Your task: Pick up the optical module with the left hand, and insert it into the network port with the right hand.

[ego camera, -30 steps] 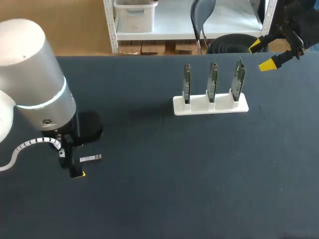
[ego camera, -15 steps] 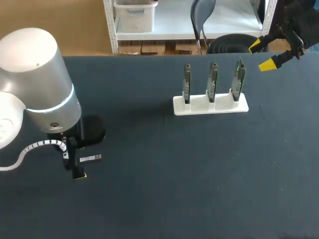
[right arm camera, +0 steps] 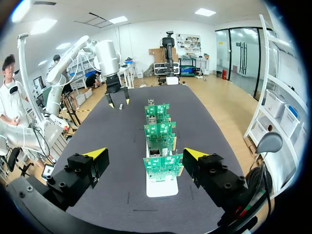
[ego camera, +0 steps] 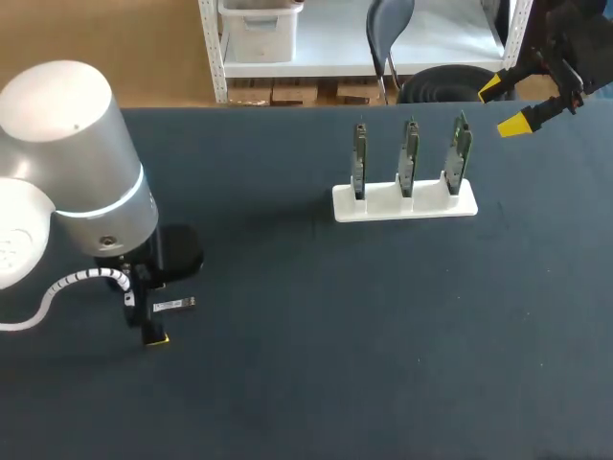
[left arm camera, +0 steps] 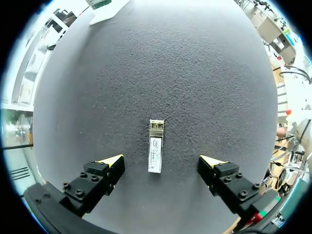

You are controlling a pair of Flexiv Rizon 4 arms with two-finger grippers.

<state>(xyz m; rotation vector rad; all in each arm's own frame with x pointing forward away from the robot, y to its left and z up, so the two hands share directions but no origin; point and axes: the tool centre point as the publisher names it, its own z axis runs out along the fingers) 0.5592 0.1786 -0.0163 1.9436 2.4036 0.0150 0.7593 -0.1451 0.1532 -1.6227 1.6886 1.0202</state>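
The optical module (left arm camera: 155,146) lay flat on the dark table (ego camera: 383,335), far from the white stand (ego camera: 404,201), on the left arm's side. The left gripper (left arm camera: 161,162) hung over the module, jaws wide open, one yellow tip on each side, not touching it. The right gripper (ego camera: 504,104) was up behind the stand's right end, jaws open, holding nothing. Three green boards (right arm camera: 159,139) stood upright in the stand.

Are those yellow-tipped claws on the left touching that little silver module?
Apart. The left wrist view shows the optical module lying between the left gripper's open fingers, with bare table on both sides.
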